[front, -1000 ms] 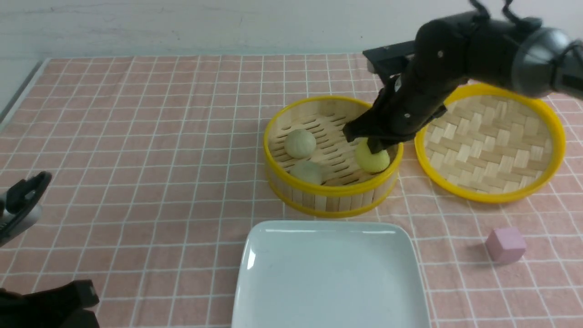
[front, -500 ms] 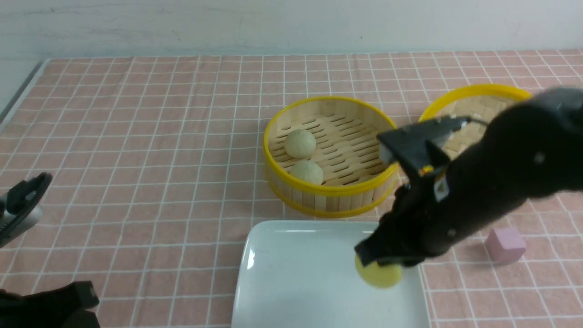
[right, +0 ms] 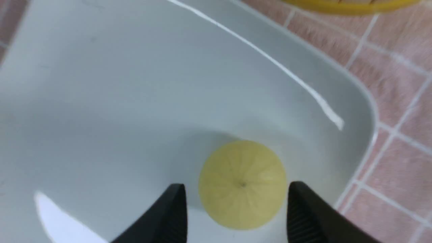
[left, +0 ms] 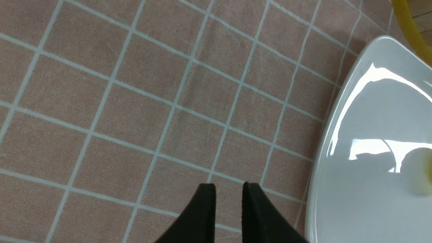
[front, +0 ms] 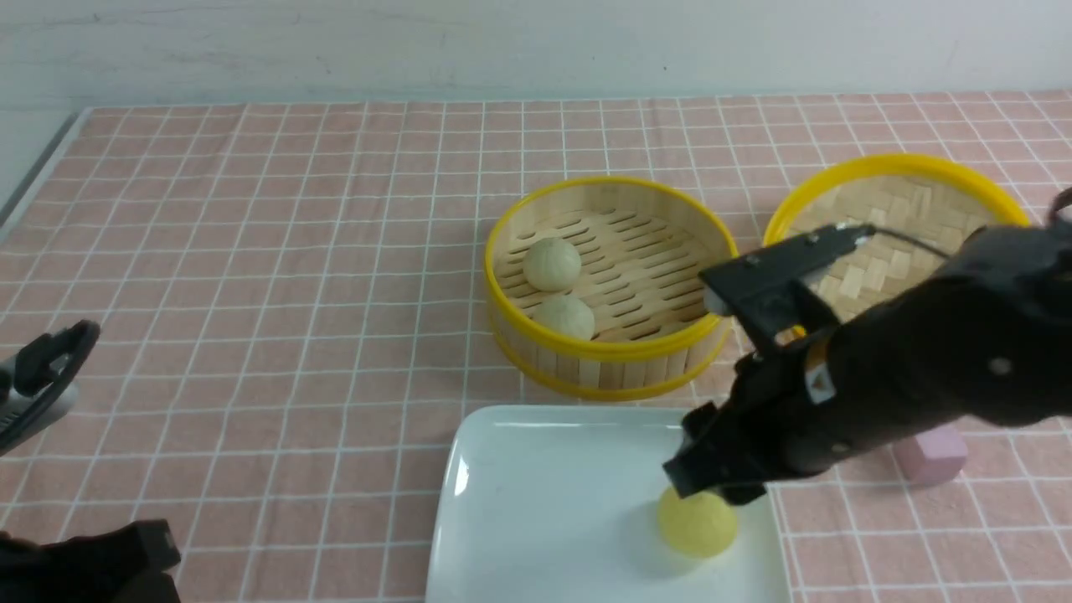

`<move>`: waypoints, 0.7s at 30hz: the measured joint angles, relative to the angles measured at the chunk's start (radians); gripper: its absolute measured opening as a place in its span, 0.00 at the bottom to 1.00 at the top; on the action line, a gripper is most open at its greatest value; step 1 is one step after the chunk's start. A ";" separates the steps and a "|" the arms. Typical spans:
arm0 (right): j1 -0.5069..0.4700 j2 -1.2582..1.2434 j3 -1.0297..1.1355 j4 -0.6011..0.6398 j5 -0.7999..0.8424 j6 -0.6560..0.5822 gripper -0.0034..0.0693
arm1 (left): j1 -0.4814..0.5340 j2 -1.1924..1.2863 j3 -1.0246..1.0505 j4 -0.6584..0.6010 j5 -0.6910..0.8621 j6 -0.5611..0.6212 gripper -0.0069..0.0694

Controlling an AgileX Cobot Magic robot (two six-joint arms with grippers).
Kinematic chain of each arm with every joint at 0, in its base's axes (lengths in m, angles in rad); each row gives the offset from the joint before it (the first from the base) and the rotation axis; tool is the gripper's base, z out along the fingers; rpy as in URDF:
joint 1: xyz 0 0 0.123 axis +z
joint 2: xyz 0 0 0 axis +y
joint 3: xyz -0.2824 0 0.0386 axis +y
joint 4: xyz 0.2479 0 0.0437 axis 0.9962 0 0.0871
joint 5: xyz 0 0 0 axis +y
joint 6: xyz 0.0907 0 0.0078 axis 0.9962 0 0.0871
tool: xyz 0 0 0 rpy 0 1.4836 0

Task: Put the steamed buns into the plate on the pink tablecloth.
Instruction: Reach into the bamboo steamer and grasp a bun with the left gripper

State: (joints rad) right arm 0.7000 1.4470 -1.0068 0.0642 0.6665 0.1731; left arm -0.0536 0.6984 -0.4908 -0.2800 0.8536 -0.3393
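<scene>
The yellow bun (front: 698, 523) lies in the white plate (front: 536, 502) near its right rim, on the pink tablecloth (front: 251, 251). My right gripper (front: 712, 487) hovers just above it, open, not touching. In the right wrist view the bun (right: 242, 184) sits between the spread fingers of the gripper (right: 236, 185) on the plate (right: 101, 84). Two pale buns (front: 552, 263) (front: 564, 316) lie in the bamboo steamer basket (front: 611, 356). My left gripper (front: 46, 368) is low at the left, its jaws close together and empty (left: 228, 185), beside the plate (left: 371, 118).
The round woven lid (front: 896, 201) lies right of the basket, partly behind my right arm. A pink cube (front: 942, 456) sits right of the plate, half hidden by the arm. The basket stands just behind the plate.
My right gripper carried the yellow bun from the basket to the plate, set it down and opened, lifting slightly. The left arm has barely moved.
</scene>
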 joint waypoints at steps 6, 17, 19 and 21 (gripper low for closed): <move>0.001 -0.283 -0.045 -0.125 0.278 -0.024 0.11 | 0.000 0.002 -0.008 0.001 0.010 0.034 0.25; 0.001 -0.941 0.066 -0.153 0.490 -0.024 0.03 | -0.014 0.306 -0.269 -0.031 0.134 0.179 0.09; 0.001 -0.994 0.112 -0.153 0.448 -0.024 0.03 | -0.038 0.349 -0.302 -0.096 0.121 0.230 0.09; 0.001 -1.099 0.213 -0.152 0.343 -0.024 0.03 | -0.127 0.441 -0.375 -0.216 0.085 0.319 0.09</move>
State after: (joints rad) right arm 0.7010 0.3482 -0.7936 -0.0874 1.0096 0.1493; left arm -0.1804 1.1390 -0.8654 -0.4961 0.9385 -0.0205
